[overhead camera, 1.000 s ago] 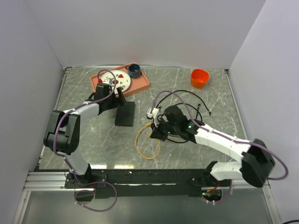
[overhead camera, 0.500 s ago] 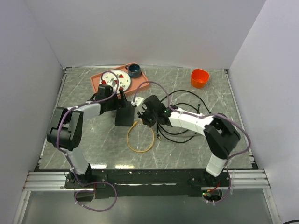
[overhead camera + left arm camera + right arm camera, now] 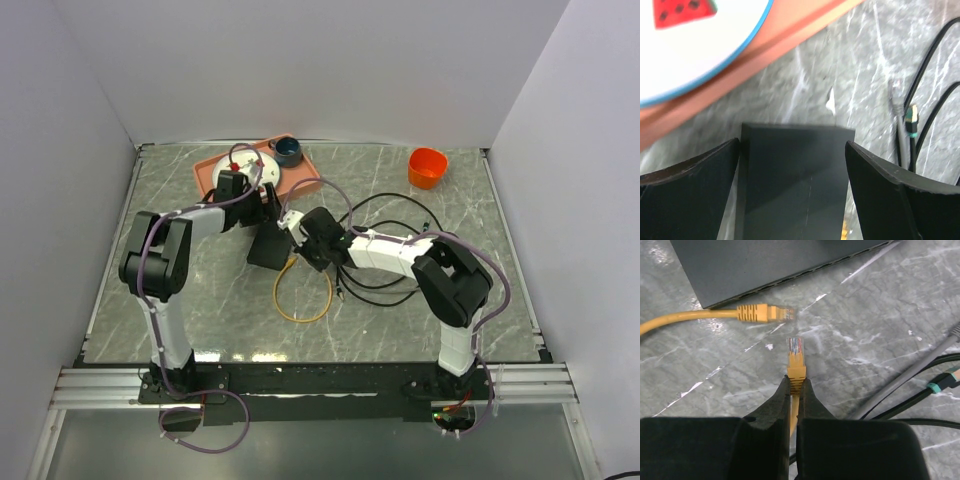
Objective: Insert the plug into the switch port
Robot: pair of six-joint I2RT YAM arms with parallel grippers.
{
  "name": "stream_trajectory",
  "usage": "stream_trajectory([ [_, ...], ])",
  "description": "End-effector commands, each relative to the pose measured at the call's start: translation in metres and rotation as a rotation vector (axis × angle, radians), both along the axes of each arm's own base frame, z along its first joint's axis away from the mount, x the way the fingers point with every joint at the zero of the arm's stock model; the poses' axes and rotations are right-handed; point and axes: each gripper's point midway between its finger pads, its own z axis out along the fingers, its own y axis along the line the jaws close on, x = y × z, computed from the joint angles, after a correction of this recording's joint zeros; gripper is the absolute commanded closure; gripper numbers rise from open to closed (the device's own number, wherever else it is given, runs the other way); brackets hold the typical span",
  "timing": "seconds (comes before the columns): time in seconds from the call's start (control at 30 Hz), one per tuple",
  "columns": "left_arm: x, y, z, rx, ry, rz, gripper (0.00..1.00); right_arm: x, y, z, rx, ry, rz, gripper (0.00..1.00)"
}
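The switch point(image 3: 268, 246) is a flat black box lying left of centre. My left gripper point(image 3: 264, 214) straddles its far end. In the left wrist view the switch point(image 3: 795, 185) fills the gap and both fingers point(image 3: 695, 175) press against its long sides. My right gripper point(image 3: 306, 246) is shut on the boot of a yellow plug point(image 3: 795, 357), held just above the table. Its clear tip points toward the switch's socket edge point(image 3: 790, 282) and stops a short way off it. The cable's other yellow plug point(image 3: 762, 313) lies loose beside that edge.
The yellow cable loop point(image 3: 300, 295) lies in front of the switch. Black and grey cables point(image 3: 395, 255) tangle to the right of my right gripper. A pink tray point(image 3: 305, 180) with a white plate and a blue cup stands behind the switch. An orange cup point(image 3: 427, 167) stands at the far right.
My right gripper has carried the yellow plug forward and down to the switch's right edge, and the cable loop followed. My left gripper stayed at the switch's far end.
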Motion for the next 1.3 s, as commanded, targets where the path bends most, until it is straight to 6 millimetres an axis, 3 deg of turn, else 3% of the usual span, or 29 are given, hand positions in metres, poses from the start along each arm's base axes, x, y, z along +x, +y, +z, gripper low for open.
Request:
stream_trajectory([
  [0.0,0.018,-0.027,0.015,-0.046,-0.054,-0.074,0.08,0.023,0.008,0.016,0.031,-0.072,-0.027,1.00],
  [0.17,0.023,-0.028,0.012,-0.015,-0.051,-0.057,0.08,0.027,0.012,0.021,0.048,-0.076,-0.031,1.00],
  [0.27,0.022,-0.016,0.017,0.021,-0.068,-0.001,0.06,0.025,0.014,0.021,0.056,-0.063,-0.028,1.00],
  [0.3,0.022,-0.012,0.030,0.028,-0.096,0.019,0.05,0.023,0.016,0.022,0.059,-0.060,-0.023,1.00],
  [0.37,0.017,0.002,0.032,0.070,-0.110,0.068,0.04,0.016,0.021,0.022,0.070,-0.066,-0.007,1.00],
  [0.4,0.016,0.005,0.048,0.074,-0.144,0.085,0.03,0.014,0.022,0.022,0.067,-0.068,-0.002,1.00],
  [0.53,0.006,0.020,0.067,0.104,-0.183,0.140,0.02,0.001,0.025,0.007,0.015,-0.037,0.015,1.00],
  [0.77,-0.013,0.031,0.072,0.121,-0.184,0.164,0.01,-0.054,0.042,0.000,-0.031,-0.038,0.131,1.00],
  [0.93,-0.021,0.030,0.078,0.103,-0.190,0.155,0.01,-0.121,0.062,0.000,0.003,-0.033,0.329,1.00],
  [1.0,-0.026,0.028,0.081,0.093,-0.187,0.146,0.01,-0.128,0.062,0.007,0.056,-0.040,0.328,1.00],
  [1.1,-0.040,0.022,0.087,0.047,-0.193,0.113,0.03,-0.107,0.044,0.014,0.065,-0.082,0.185,1.00],
  [1.13,-0.045,0.020,0.091,0.017,-0.199,0.111,0.04,-0.090,0.033,0.013,0.054,-0.082,0.111,1.00],
  [1.27,-0.066,0.011,0.101,-0.060,-0.241,0.072,0.05,-0.055,0.019,0.012,0.083,-0.011,-0.045,1.00],
])
